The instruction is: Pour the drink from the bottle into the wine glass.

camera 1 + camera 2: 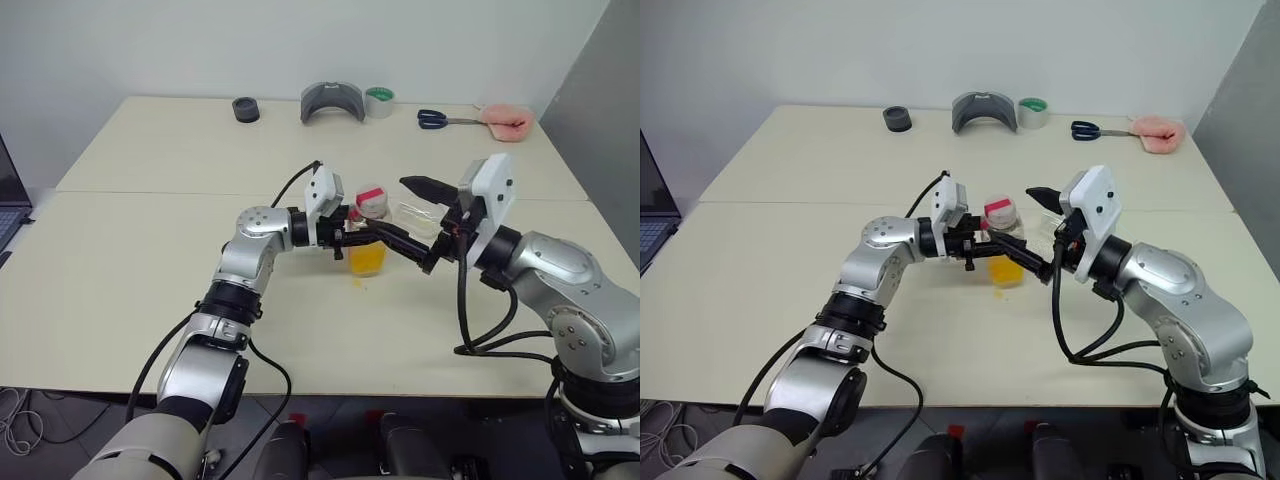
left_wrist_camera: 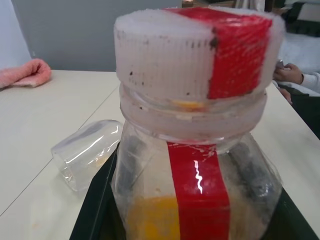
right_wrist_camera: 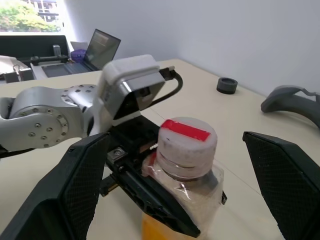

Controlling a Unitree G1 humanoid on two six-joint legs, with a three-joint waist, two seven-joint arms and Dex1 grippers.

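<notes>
My left gripper [image 1: 385,240] is shut on the bottle [image 1: 368,232] from the side, its black fingers [image 2: 95,210] pressed against the clear body. The bottle stands upright over the middle of the table, with its red-and-white cap [image 3: 187,140] on. The orange drink [image 1: 367,260] fills its lower part. My right gripper [image 1: 414,226] is open beside the cap, one finger [image 3: 75,185] on each side of it and neither touching. Just behind the bottle, the clear wine glass [image 2: 87,152] lies on its side on the table [image 1: 150,250]; its stem is hidden.
Along the far edge sit a black ring [image 1: 245,109], a grey curved piece [image 1: 332,101], a green tape roll [image 1: 379,101], blue scissors [image 1: 432,119] and a pink cloth [image 1: 503,120]. A laptop [image 1: 10,205] stands at the left. A person's hand [image 2: 287,75] shows beyond the table.
</notes>
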